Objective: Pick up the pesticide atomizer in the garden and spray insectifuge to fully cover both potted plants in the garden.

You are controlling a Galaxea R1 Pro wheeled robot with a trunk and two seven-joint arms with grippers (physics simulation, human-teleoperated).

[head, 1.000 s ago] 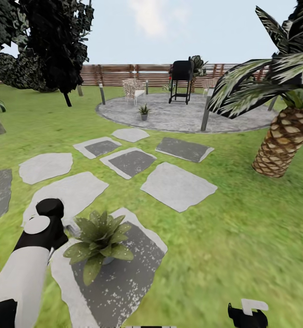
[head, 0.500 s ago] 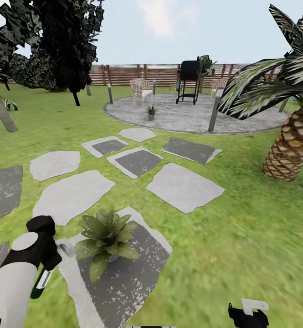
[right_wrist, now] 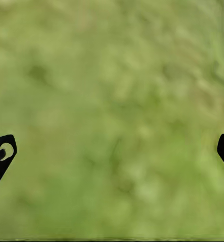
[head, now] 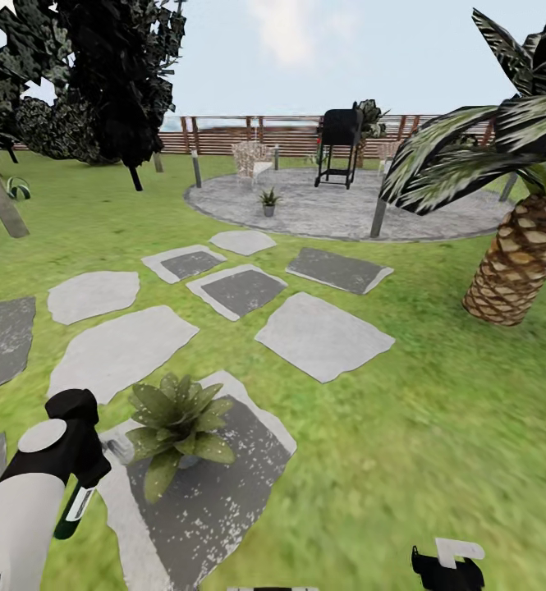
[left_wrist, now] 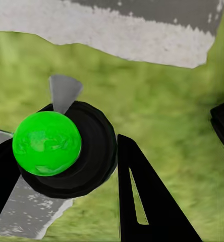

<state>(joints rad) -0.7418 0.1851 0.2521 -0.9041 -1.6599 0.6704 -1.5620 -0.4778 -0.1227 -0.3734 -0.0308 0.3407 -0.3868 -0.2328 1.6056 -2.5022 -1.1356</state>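
**Spraying step: atomizer held beside the near plant**

The left end effector (left_wrist: 66,166) is clamped on the pesticide atomizer (left_wrist: 66,148). The left wrist view looks down on its black round body and green cap, with one black finger (left_wrist: 142,201) alongside. In the head view the atomizer (head: 74,507) hangs below the left wrist, just beside the near potted plant (head: 176,427). That plant stands on a stepping stone (head: 215,509), near the stone's edge closest to the arm. The second potted plant (head: 268,199) stands on the round patio (head: 437,215) near its edge, well apart.

The right end effector (right_wrist: 112,151) is spread apart over lawn (head: 437,443), holding nothing.

Judgement: the pick-up is done and spraying of the near plant is in hand. The next move calls for aiming the nozzle at the leaves. No spray is visible, and coverage cannot be confirmed.
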